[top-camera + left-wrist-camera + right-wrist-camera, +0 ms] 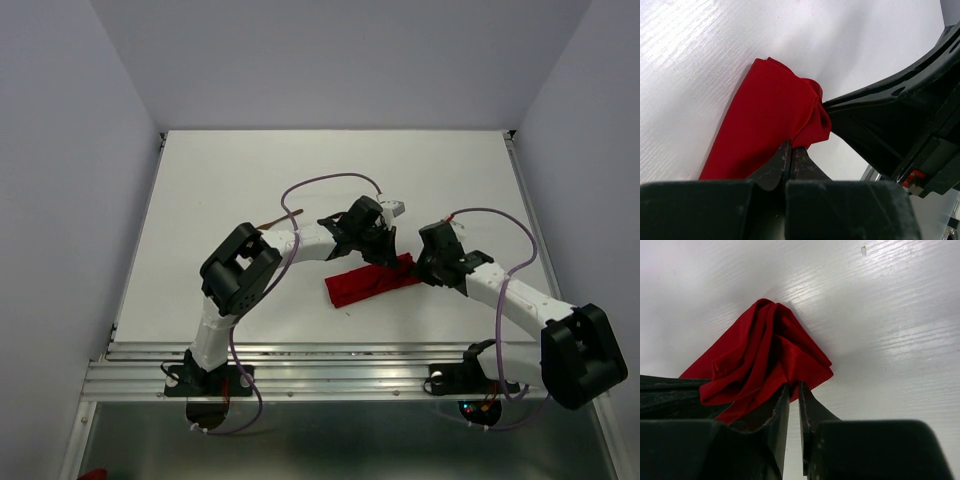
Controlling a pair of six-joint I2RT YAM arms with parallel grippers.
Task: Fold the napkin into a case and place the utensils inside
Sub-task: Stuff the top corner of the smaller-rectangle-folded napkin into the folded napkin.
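Observation:
The red napkin [365,285] lies as a narrow folded strip on the white table [230,180], between the two arms. Its right end is bunched into loose folds [760,350]. My left gripper [791,146] is shut, with the cloth's edge [765,115] pinched at its tips. My right gripper [794,387] meets the same end from the other side. Its fingers stand a narrow gap apart, still closing, beside a fold of the cloth. From above, both grippers [385,255] [418,268] crowd over that end. One thin brown utensil [270,219] shows by the left arm's elbow.
The right arm's black wrist [890,115] fills the right side of the left wrist view, close to the cloth. A metal rail [330,365] runs along the near table edge. Purple cables [330,182] loop above both arms.

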